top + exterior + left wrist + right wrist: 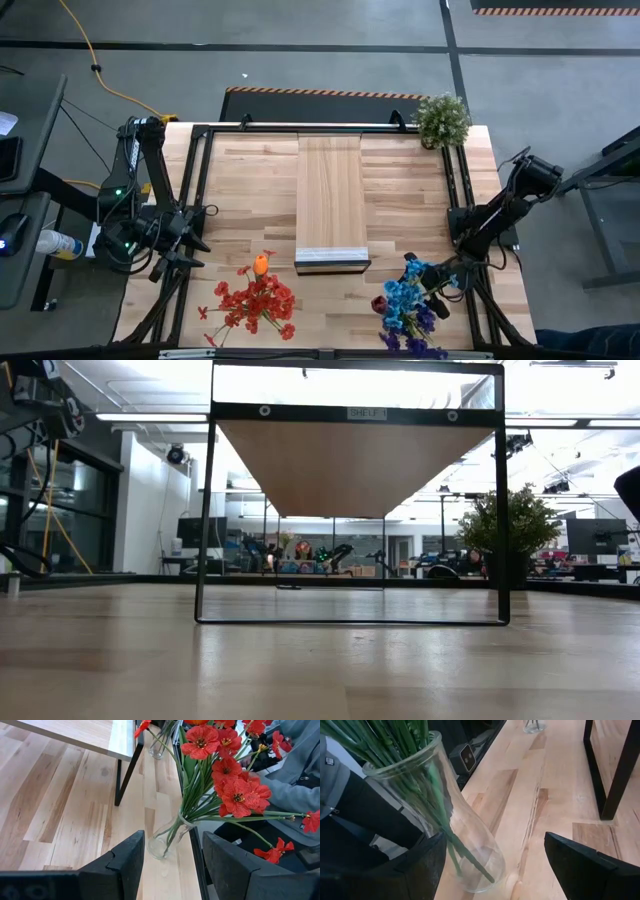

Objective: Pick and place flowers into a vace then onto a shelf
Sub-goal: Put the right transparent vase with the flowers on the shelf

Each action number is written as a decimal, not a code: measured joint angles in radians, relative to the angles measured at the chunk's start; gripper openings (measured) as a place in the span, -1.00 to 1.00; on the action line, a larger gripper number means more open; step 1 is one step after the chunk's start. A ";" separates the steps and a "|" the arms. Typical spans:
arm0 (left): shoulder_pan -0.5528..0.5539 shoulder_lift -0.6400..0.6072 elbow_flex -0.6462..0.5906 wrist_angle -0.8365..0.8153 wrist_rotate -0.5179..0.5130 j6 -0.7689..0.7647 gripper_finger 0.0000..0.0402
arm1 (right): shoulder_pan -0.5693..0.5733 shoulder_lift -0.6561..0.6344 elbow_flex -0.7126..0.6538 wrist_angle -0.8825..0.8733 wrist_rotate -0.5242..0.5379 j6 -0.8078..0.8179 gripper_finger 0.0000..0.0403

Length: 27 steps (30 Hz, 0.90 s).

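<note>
Red flowers [252,298] with one orange head stand in a clear glass vase [164,840] near the table's near edge. My open left gripper [172,835] [188,248] is to the table's left of it, with the vase ahead of the fingers and apart from them. Blue and purple flowers [408,300] stand in a second glass vase [462,827], whose base rests on the table. My open right gripper [492,837] [445,285] has one finger on each side of that vase. The shelf [331,200] stands mid-table, between the two bunches. My right gripper has one finger [422,865] close against the lower wall of the blue flowers' vase [451,851], level from the table's right. I cannot tell whether that finger touches the glass. The other finger stands well clear. The vase stands upright on the table.
A bushy potted plant [442,120] stands at the far right corner. The shelf's black legs [616,767] rise beside the vases. A person in grey clothing [295,785] is close to the near edge behind the red flowers. Bare slatted tabletop [250,190] lies left and right of the shelf.
</note>
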 joint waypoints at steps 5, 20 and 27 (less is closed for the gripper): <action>0.000 0.000 0.000 0.000 0.000 0.000 0.16 | 0.000 0.000 0.000 0.002 0.003 -0.018 0.65; 0.000 0.000 0.000 0.000 0.000 0.000 0.16 | 0.040 0.000 0.002 0.041 0.004 -0.018 0.97; 0.000 0.000 0.000 0.000 0.000 0.000 0.16 | 0.055 0.000 0.037 -0.030 0.039 -0.026 0.99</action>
